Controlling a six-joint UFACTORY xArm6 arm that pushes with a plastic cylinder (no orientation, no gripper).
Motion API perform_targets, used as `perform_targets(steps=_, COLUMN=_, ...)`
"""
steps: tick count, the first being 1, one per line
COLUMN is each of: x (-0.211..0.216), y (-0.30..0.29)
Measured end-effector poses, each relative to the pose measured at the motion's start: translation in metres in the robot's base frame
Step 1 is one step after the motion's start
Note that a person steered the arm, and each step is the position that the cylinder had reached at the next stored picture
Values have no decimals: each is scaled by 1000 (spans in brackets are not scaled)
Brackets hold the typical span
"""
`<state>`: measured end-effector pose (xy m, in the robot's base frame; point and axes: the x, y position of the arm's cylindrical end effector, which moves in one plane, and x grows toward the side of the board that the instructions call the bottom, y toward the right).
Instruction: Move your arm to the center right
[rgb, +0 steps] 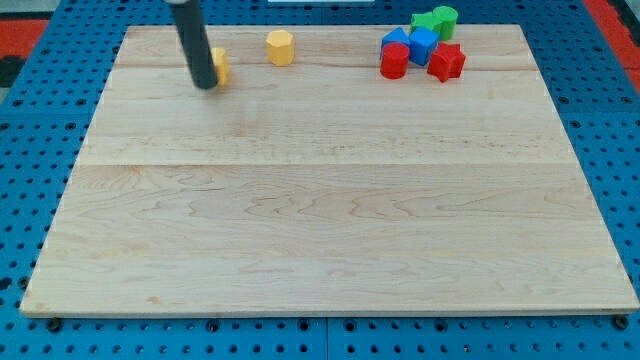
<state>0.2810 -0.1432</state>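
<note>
My tip sits near the counter's top-left corner, touching a yellow block; the end effector is a bare rod with nothing to open or close, and it holds nothing.

The rod slants down from the view's top; its lower end covers the left part of that yellow block, whose shape cannot be made out; a yellow hexagonal block stands apart to its right, along the top edge; near the top-right corner a cluster sits tight together: two green blocks at the very edge, two blue blocks just below it, a red cylinder and a red star-shaped block in front; my tip lies well apart from the middle of the right edge.
</note>
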Motion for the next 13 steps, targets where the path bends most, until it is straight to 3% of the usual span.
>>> perform_targets(steps=1, x=-22, y=17)
perform_targets(steps=2, x=26, y=14)
perform_targets(steps=3, x=25, y=71)
perform_targets(steps=4, x=-2, y=73)
perform_targets(steps=6, x=-6, y=107)
perform_targets(steps=7, x=28, y=140)
perform_targets(steps=8, x=48, y=253)
perform_targets(steps=9, x=36, y=347)
perform_targets(steps=10, x=-11, y=392)
perform_targets(steps=11, x=-85, y=408)
perform_targets(steps=13, x=-90, y=386)
